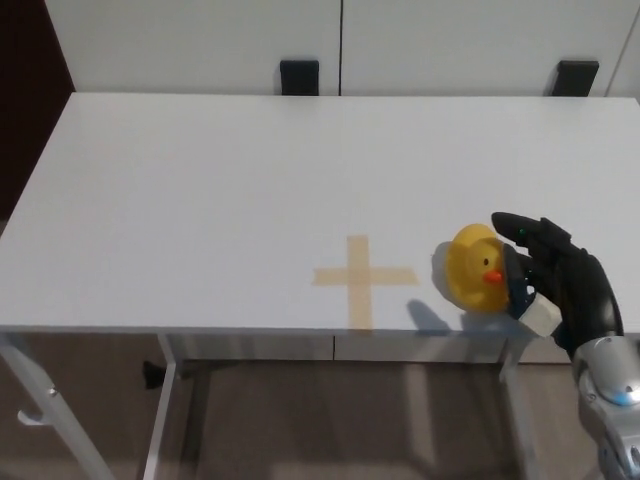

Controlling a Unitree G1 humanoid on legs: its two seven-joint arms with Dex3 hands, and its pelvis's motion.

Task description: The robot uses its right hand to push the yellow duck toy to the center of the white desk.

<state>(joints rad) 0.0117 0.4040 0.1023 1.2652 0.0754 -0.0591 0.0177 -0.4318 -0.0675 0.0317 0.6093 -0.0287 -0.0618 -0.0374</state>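
So I've got a white desk (200,200) in front of me. Directly on it: a tan tape cross (361,277) at about 6 o'clock near the front edge, and the yellow duck toy (475,267) just beside it toward 4 o'clock, beak pointing right.

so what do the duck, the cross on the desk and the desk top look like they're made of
The yellow duck toy looks like soft rubber or vinyl: smooth, rounded, evenly coloured with an orange beak. The cross looks like tan masking tape: flat, matte, two overlapping strips. The white desk looks like matte laminate board; its core is not visible.
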